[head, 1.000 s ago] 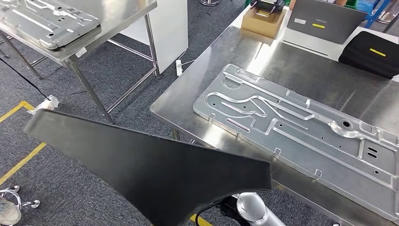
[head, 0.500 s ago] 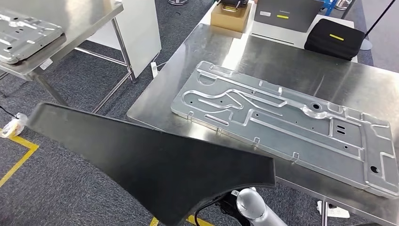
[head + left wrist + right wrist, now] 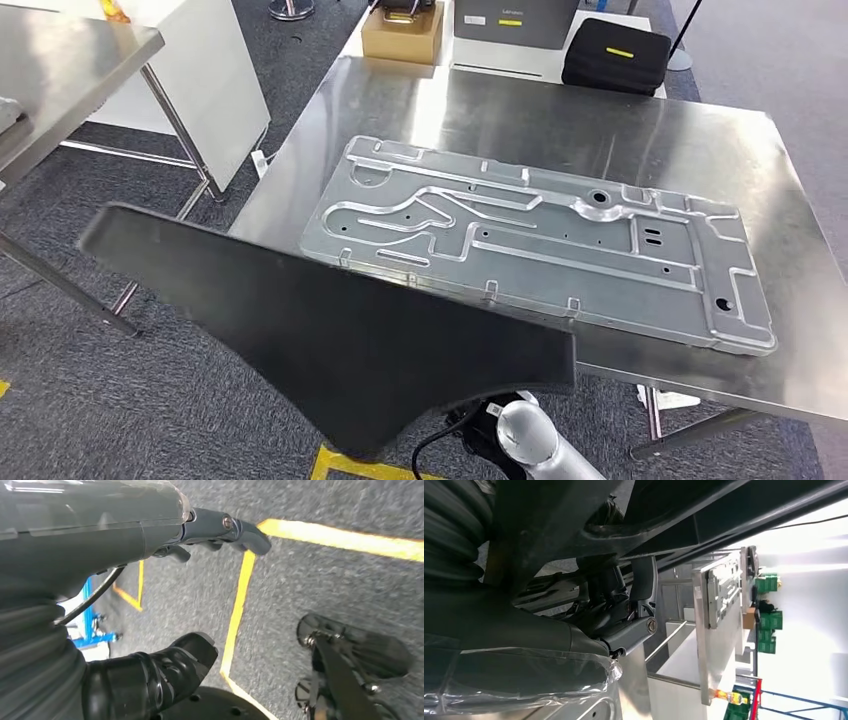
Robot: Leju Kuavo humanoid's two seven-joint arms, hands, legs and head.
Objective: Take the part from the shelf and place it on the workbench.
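Nearest the camera in the head view, a black panel point(image 3: 340, 330) spans the lower frame, tilted, a narrow end over the right arm point(image 3: 535, 445). Judging by the task, this is the part, carried off the shelf and not yet set down.

Right hand point(image 3: 624, 610): the wrist view has its dark fingers point(image 3: 644, 582) curled up against the panel's underside edge, so it grips the panel from below. That fits a flat, wide part: support underneath, top face free for laying down.

Left hand point(image 3: 165, 605): released, holding nothing, thumb point(image 3: 180, 660) and fingers point(image 3: 235, 530) apart, hanging over grey carpet point(image 3: 310, 580) with yellow tape lines point(image 3: 235, 615). So the carry looks one-handed, and the far corner of the panel is unsupported; my guess is it can sag or swing.

Just beyond the panel: steel counter point(image 3: 480, 110), near edge partly hidden behind the panel. A large stamped metal plate point(image 3: 540, 240) lies flat on it, taking most of the near half. Free steel is mainly behind and to the right of the plate, so I'd judge the drop spot is either there or on the plate itself; can't tell which is intended.

Far edge of the counter: cardboard box point(image 3: 403, 32), grey case point(image 3: 515, 22), black bag point(image 3: 615, 55). At left, well apart, a second steel table point(image 3: 70, 60).
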